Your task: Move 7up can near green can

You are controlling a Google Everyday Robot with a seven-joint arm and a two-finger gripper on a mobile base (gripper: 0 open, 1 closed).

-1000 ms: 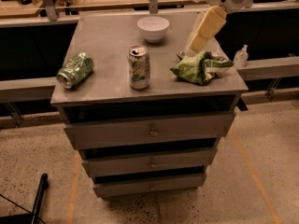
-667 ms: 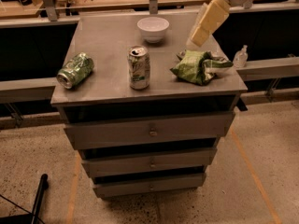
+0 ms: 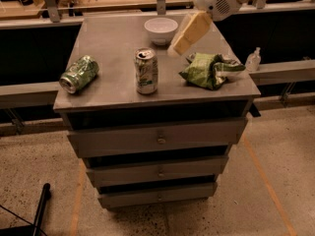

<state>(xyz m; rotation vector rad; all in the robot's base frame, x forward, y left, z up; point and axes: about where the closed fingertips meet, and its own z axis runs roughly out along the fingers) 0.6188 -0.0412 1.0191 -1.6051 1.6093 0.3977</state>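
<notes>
Plainly nothing is done yet: the 7up can point(image 3: 146, 71) stands upright on the table point(image 3: 113, 38), well apart from the green can point(image 3: 78, 73) lying at its 9 o'clock, and the gripper point(image 3: 189, 32) hovers at its 1 o'clock, open or closed I cannot tell.

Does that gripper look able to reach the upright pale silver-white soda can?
Probably yes: the gripper hovers close above and behind the pale silver-white soda can, with nothing standing between them.

The arm point(image 3: 221, 1) is cut off by the upper edge, the hand point(image 3: 181, 43) being seen over the bench point(image 3: 108, 38) beside the bowl point(image 3: 161, 29); lettering on the 7up can point(image 3: 146, 72) cannot be read.
</notes>
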